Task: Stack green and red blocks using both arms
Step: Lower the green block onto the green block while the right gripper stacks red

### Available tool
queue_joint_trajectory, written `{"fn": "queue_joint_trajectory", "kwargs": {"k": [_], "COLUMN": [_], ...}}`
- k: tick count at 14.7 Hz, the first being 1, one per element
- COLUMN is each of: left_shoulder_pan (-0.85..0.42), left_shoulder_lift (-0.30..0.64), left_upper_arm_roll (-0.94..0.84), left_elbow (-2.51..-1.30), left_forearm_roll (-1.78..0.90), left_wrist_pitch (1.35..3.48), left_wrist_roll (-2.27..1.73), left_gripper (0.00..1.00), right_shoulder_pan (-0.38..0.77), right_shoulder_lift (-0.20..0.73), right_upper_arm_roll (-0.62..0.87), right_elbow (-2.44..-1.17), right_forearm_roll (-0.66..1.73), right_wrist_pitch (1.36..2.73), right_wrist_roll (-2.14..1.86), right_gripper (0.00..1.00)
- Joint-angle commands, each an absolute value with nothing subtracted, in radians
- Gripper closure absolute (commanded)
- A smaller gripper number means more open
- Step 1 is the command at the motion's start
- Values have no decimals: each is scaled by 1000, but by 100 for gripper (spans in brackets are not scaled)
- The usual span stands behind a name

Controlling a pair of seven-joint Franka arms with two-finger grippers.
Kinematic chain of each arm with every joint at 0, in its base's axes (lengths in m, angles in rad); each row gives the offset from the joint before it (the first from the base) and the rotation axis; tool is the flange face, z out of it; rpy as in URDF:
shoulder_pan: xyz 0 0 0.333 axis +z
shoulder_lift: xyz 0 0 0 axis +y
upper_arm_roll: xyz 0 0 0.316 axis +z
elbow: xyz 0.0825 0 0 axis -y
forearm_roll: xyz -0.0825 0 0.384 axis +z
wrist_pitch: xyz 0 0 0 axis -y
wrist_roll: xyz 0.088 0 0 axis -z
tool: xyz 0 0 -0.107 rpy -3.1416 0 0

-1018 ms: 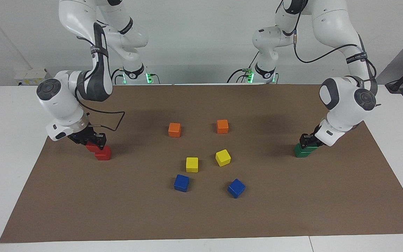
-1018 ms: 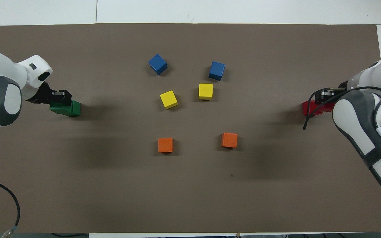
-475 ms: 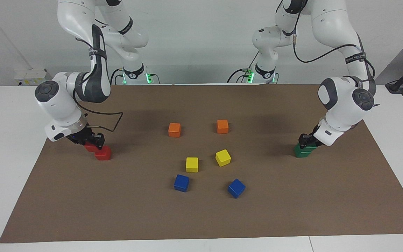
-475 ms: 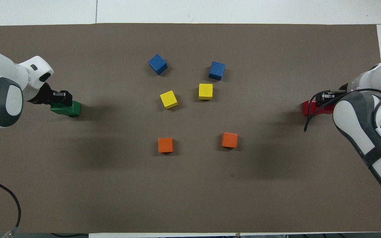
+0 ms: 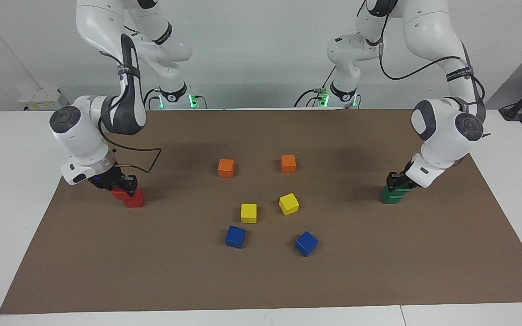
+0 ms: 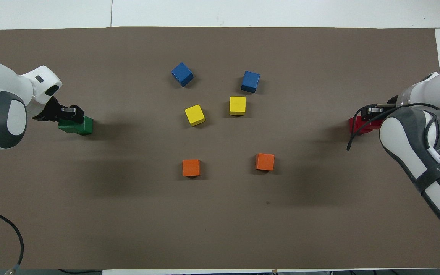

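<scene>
My right gripper is shut on a red block at the right arm's end of the mat. It holds this block low, against the upper edge of the second red block, offset from it and only partly over it. In the overhead view the right gripper and arm hide most of the red blocks. My left gripper is shut on a green block that sits slightly skewed on the second green block. In the overhead view, the left gripper is over the green blocks.
In the middle of the brown mat lie two orange cubes, two yellow cubes and two blue cubes. A black cable hangs from the right arm.
My right gripper has shifted the held red block a little closer onto the lower red block. The left gripper with its green block has barely moved.
</scene>
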State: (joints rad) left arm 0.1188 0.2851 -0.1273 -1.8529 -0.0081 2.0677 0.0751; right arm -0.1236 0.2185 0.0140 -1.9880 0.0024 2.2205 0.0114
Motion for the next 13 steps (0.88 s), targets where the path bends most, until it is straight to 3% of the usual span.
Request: {"fn": "queue_joint_trajectory", "kwargs": {"k": [1, 3, 4, 5, 6, 13], "left_shoulder_pan": [110, 110, 110, 112, 110, 110], "left_shoulder_lift": [249, 249, 249, 249, 249, 249], "left_upper_arm_roll": [-118, -118, -118, -120, -118, -118], "left_elbow": [-1904, -1904, -1904, -1904, -1905, -1902], "left_forearm_roll": [-21, -23, -21, -21, -21, -21], "left_wrist_pitch": [2095, 2095, 2095, 2095, 2094, 2091], "left_wrist_roll": [74, 74, 75, 74, 75, 75], "left_gripper": [100, 100, 85, 53, 1, 0], "right_shoulder_pan": [-129, -130, -129, -129, -127, -115], "right_shoulder_lift": [213, 213, 213, 213, 213, 225], "right_upper_arm_roll": [21, 21, 21, 21, 21, 23], "right_elbow": [-2002, -2002, -2002, -2002, -2002, -2002], "right_forearm_roll": [-3, -3, -3, -3, -3, -5], "right_wrist_pitch": [2249, 2249, 2249, 2249, 2249, 2261], "right_wrist_roll": [2, -8, -11, -11, -11, -26], "right_gripper": [100, 100, 100, 100, 100, 100]}}
